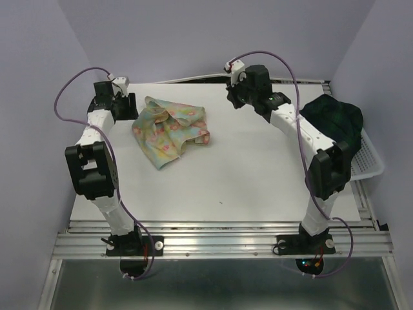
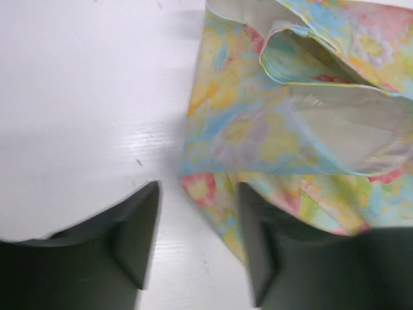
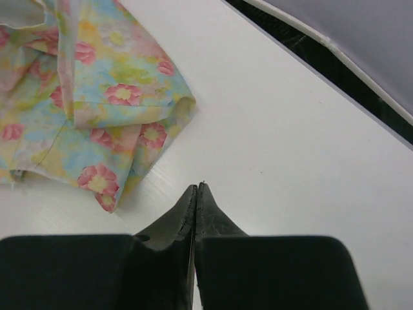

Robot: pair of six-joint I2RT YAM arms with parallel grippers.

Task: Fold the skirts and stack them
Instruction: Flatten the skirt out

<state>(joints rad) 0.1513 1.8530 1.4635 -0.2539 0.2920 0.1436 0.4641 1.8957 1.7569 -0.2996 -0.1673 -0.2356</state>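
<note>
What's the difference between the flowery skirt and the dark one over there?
The flowery skirt is pale yellow with pink and blue blooms, while the dark skirt is deep green and navy. The flowery skirt lies loosely spread on the white table, left of centre. The dark skirt sits bunched in a heap on the white basket at the table's right edge. Both are crumpled and not yet folded.

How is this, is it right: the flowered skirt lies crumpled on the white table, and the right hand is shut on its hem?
Not quite. The flowered skirt lies crumpled on the white table, but the right hand is shut on nothing, beside the hem; the right wrist view shows it.
</note>
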